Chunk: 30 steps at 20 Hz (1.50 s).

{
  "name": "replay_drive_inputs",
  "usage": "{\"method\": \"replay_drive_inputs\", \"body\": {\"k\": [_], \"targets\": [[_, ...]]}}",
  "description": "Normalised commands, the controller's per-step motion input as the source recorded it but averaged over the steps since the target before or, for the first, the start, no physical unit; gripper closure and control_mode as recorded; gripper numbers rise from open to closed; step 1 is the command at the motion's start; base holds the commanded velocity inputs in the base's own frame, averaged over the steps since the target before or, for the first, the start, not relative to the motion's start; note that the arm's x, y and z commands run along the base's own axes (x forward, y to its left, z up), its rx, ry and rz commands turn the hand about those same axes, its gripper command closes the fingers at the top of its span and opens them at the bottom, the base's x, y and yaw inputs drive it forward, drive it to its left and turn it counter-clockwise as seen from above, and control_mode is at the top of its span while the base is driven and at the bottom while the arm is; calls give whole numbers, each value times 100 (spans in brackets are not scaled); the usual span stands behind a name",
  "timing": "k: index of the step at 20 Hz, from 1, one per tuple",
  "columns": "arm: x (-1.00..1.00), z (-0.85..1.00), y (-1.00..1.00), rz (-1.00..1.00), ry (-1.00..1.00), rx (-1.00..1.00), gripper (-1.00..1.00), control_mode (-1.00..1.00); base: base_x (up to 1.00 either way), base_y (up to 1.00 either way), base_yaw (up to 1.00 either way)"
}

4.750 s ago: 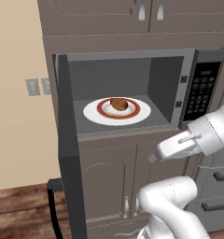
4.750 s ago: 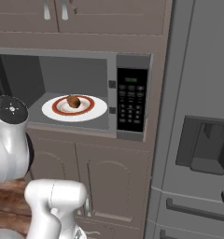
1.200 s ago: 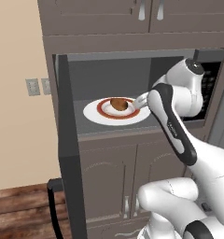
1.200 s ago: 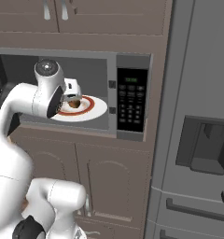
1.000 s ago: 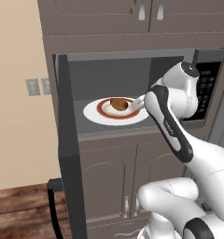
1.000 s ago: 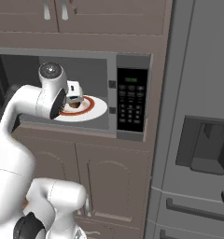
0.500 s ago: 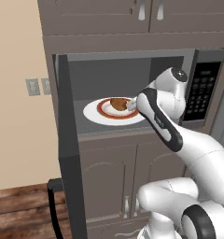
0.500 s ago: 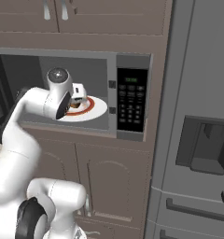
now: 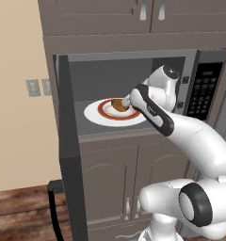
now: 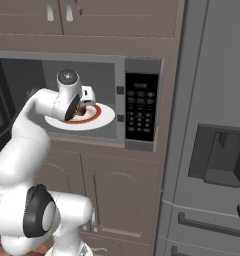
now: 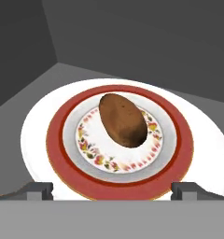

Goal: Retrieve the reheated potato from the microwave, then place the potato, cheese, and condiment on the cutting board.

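The potato (image 11: 123, 120) is a tan-brown lump lying in the middle of a white, red-ringed plate (image 11: 34, 135) inside the open microwave (image 9: 203, 92). My gripper (image 11: 112, 190) is inside the cavity, just short of the potato, open, with one fingertip (image 11: 39, 190) at each side of the plate's near rim and nothing between them. From the left base view the gripper (image 9: 127, 100) sits right beside the potato (image 9: 117, 104). In the right base view the hand (image 10: 85, 106) covers most of the potato. The cheese, condiment and cutting board are out of view.
The microwave door (image 9: 68, 141) stands swung open at the left. The cavity's grey walls and ceiling close in around the hand. A keypad panel (image 10: 141, 107) is to the right, a grey fridge (image 10: 212, 150) beyond it, and cabinet doors (image 9: 110, 183) below.
The arm has swung up from outside the microwave into the cavity, and over the last second the open gripper has moved left, closer to the potato. Potato and plate have not moved.
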Motion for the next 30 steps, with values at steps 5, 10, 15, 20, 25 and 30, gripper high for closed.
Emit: {"method": "replay_drive_inputs", "body": {"k": [5, 10, 15, 20, 25, 30], "targets": [[34, -19, 11, 0, 0, 0, -100, -100, 0, 0, 0], [38, -20, 10, 0, 0, 1, -100, -100, 0, 0, 0], [32, -17, 1, 0, 1, 0, -100, -100, 0, 0, 0], [27, -14, 1, 1, 1, 0, -100, -100, 0, 0, 0], [23, -4, 3, 2, 1, 0, -100, -100, 0, 0, 0], [10, -8, 9, 3, 1, 0, -100, -100, 0, 0, 0]]}}
